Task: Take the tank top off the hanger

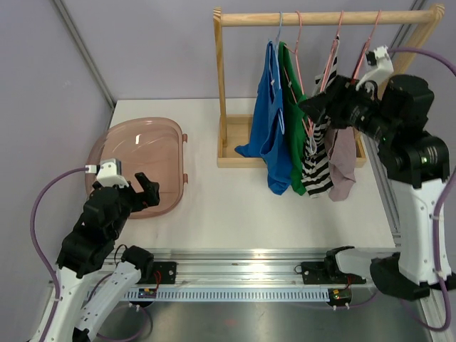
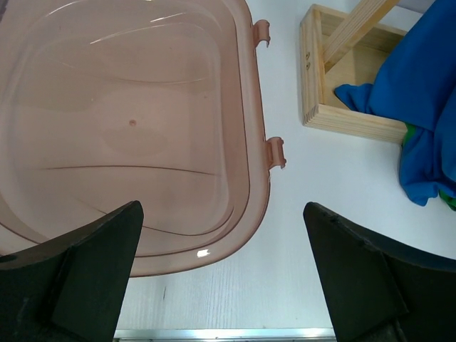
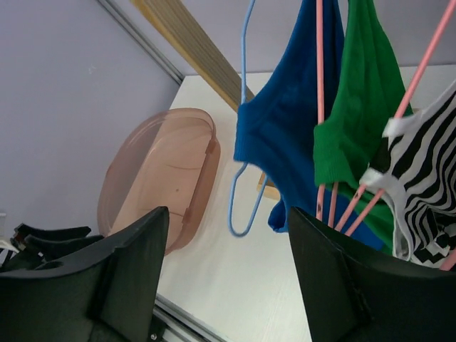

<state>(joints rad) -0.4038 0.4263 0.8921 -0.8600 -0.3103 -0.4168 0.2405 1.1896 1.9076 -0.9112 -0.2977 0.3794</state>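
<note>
Several tank tops hang on a wooden rack (image 1: 328,18): a blue one (image 1: 269,121) on a blue hanger (image 3: 244,107), a green one (image 1: 292,128), a black-and-white striped one (image 1: 317,167) and a mauve one (image 1: 343,160) on pink hangers. My right gripper (image 1: 311,107) is open and raised beside the green and striped tops, holding nothing. In its wrist view the blue top (image 3: 285,135), green top (image 3: 356,121) and striped top (image 3: 424,185) hang just ahead. My left gripper (image 1: 146,191) is open and empty over the near edge of the pink tub.
A translucent pink tub (image 1: 139,164) lies on the white table at the left, also in the left wrist view (image 2: 121,128). The rack's wooden base (image 2: 342,85) stands at the back. A metal rail (image 1: 249,274) runs along the near table edge.
</note>
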